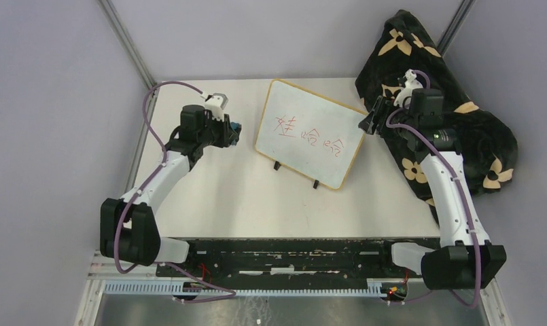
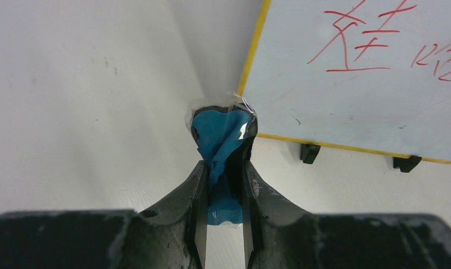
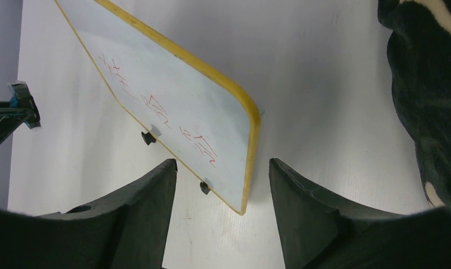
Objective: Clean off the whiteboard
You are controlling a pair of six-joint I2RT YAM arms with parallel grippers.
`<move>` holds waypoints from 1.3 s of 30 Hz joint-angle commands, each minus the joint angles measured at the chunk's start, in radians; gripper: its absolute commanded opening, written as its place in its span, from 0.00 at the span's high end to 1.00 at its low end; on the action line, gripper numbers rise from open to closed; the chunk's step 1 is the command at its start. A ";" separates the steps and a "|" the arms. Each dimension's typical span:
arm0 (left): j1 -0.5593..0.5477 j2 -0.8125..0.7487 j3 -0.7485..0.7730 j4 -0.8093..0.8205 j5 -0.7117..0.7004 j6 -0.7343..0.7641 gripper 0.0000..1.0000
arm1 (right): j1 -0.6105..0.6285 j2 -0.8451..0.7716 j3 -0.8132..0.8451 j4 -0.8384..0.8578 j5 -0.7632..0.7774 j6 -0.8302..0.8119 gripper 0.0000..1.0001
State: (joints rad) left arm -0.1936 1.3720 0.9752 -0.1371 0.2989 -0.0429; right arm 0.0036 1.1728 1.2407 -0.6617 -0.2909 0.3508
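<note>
Whiteboard (image 1: 310,133): lies mid-table on the white table (image 1: 243,204), apparently propped on its black feet (image 1: 277,165). Its red marks (image 1: 310,136) are all unwiped.
Left gripper (image 2: 223,168): just off the whiteboard's left edge, clenched on a blue eraser (image 2: 220,134). The eraser is crumpled and pinched at its lower part only.
Right gripper (image 3: 223,168): at the whiteboard's right edge, jaws spread with nothing held. Contact with the frame cannot be told.
Patterned cloth (image 1: 488,136): heaped to the whiteboard's right, beside the right arm.
Risk, board slides: likely if wiping starts before the right gripper braces the frame, as the feet offer little hold.
Risk, board tips: pressure high on a propped face could push it over.
Risk, eraser slips: the shallow pinch may let it twist out under drag.
Risk, snag: the right arm could catch the cloth.
</note>
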 commanded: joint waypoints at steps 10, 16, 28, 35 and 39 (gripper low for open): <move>-0.097 -0.011 0.059 0.084 0.057 0.017 0.95 | -0.042 0.132 0.166 0.044 -0.108 -0.066 0.32; -0.119 0.025 0.110 0.060 0.060 0.025 0.96 | -0.103 0.152 0.185 0.032 -0.180 -0.110 0.33; -0.141 0.081 0.149 0.049 0.088 0.010 0.96 | -0.247 0.248 0.075 0.355 -0.618 0.061 0.36; -0.145 0.111 0.170 0.062 0.118 0.003 0.96 | -0.248 0.259 0.008 0.476 -0.699 0.128 0.36; -0.155 0.130 0.186 0.066 0.130 -0.012 0.96 | -0.246 0.247 -0.027 0.507 -0.709 0.141 0.37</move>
State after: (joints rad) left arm -0.3363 1.4876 1.1007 -0.1196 0.3874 -0.0441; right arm -0.2432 1.4410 1.2373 -0.2604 -0.9337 0.4606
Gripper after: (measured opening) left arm 0.302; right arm 0.640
